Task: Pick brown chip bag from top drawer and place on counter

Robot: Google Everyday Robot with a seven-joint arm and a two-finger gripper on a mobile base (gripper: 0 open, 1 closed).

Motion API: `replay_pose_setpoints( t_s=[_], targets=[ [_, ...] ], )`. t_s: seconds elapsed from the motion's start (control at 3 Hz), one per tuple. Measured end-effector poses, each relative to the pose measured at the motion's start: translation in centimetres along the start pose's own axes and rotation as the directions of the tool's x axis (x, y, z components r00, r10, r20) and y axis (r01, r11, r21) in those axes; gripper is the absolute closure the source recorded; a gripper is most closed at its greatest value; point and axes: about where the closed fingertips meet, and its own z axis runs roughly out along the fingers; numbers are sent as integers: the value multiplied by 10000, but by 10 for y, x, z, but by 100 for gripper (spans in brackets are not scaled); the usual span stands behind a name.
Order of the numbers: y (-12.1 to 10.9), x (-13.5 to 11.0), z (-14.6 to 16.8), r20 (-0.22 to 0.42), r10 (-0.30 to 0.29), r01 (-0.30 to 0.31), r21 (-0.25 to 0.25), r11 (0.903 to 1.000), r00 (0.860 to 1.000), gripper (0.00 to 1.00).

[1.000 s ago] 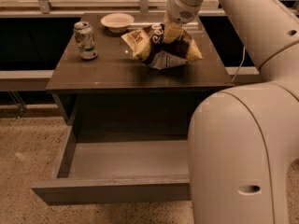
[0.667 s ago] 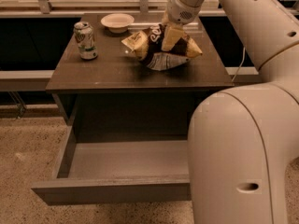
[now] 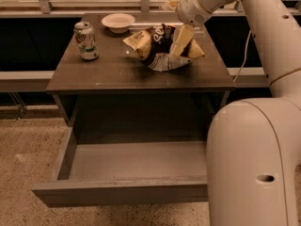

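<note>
The brown chip bag (image 3: 160,51) lies crumpled on the counter (image 3: 113,72), right of centre, with its pale yellow ends and silvery underside showing. My gripper (image 3: 178,37) reaches down from the upper right and sits right at the bag's upper right part, touching it. The top drawer (image 3: 122,192) is pulled fully out below the counter, and its grey floor (image 3: 136,159) shows nothing on it.
A green soda can (image 3: 86,40) stands at the counter's back left. A small white bowl (image 3: 118,21) sits at the back centre. My large white arm and body (image 3: 254,164) fill the right side and cover the drawer's right end. Pale speckled floor lies below.
The bag has settled slightly lower and flatter on the counter. My gripper has shifted a little to the right over it. Can, bowl and drawer have not moved.
</note>
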Motion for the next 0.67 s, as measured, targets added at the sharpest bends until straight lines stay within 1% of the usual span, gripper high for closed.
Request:
replay_pose_setpoints(
  t_s=[0.33, 0.67],
  targets=[
    [-4, -8, -10, 1445, 122, -159, 244, 9996, 9894, 0],
    [-4, -8, -10, 1448, 120, -157, 245, 9996, 9894, 0]
  ],
)
